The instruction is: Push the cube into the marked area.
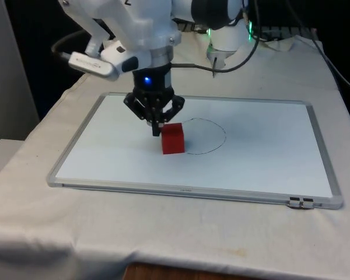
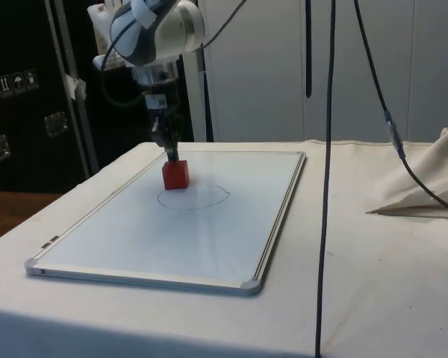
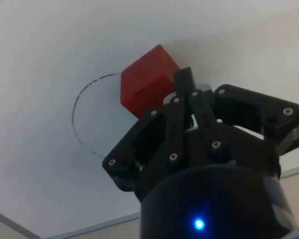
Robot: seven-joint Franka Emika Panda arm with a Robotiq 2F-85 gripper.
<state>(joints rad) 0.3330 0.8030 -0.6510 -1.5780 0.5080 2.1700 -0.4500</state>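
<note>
A red cube (image 1: pixel 173 139) (image 2: pixel 175 174) (image 3: pixel 149 79) sits on the whiteboard (image 1: pixel 268 151) at the rim of a hand-drawn circle (image 1: pixel 219 135) (image 2: pixel 194 198) (image 3: pixel 82 119), on the circle's side towards the front view's left. My gripper (image 1: pixel 157 130) (image 2: pixel 169 151) (image 3: pixel 184 82) is shut with nothing between its fingers. Its tips are above the board, pressed against the cube's side that faces away from the circle.
The whiteboard has a metal frame (image 1: pixel 181 191) and lies on the white cloth. Black cables (image 2: pixel 330 149) hang in the side view's foreground. Crumpled cloth (image 2: pixel 425 186) lies at the side view's right.
</note>
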